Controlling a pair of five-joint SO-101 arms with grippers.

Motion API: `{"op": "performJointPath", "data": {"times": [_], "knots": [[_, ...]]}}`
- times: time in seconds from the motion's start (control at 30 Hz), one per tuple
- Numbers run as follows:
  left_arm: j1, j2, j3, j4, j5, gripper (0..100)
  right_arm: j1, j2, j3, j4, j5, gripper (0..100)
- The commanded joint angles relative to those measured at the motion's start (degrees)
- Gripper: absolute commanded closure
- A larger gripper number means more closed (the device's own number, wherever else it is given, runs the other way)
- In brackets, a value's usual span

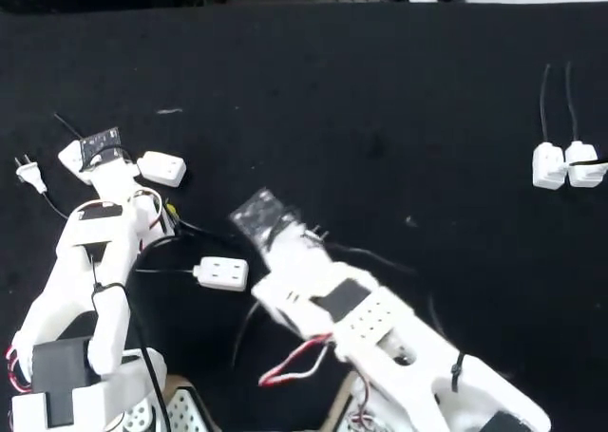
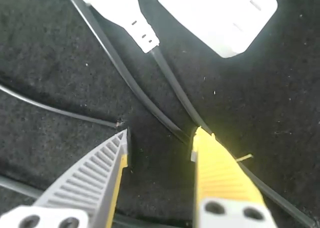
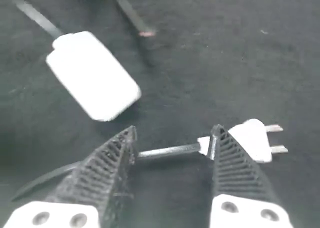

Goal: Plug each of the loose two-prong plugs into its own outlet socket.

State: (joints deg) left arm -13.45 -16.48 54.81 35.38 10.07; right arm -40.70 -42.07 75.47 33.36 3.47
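2 jaws of the right gripper (image 3: 172,135) are held apart astride the cord (image 3: 165,150) just behind the plug (image 3: 255,140), near an outlet socket (image 3: 92,75); closed there, cord alone could be pinched, prongs left swinging.

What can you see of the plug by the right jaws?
The plug is small, white and plastic-looking, with two bare metal prongs. It lies flat on the black cloth, unplugged. Its thin cord runs from its back across the gap between the open jaws of the right gripper. One jaw stands at the plug's cord end; whether it touches is unclear.
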Motion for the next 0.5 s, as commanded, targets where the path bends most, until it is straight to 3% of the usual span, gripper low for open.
{"op": "performJointPath", "data": {"times": [0.0,0.17,0.47], "knots": [[-0.4,-1.76,-0.04,-0.62,0.44,79,-2.9,-1.36,1.45,-5.36,-0.44,77.2],[-0.66,-1.76,-0.04,-0.62,0.44,79,-2.9,-1.63,3.3,-8.35,-0.44,77.2],[-0.66,-1.76,-0.04,-0.62,0.44,79,-2.73,-1.27,-0.31,8.0,0.09,77.2]]}}
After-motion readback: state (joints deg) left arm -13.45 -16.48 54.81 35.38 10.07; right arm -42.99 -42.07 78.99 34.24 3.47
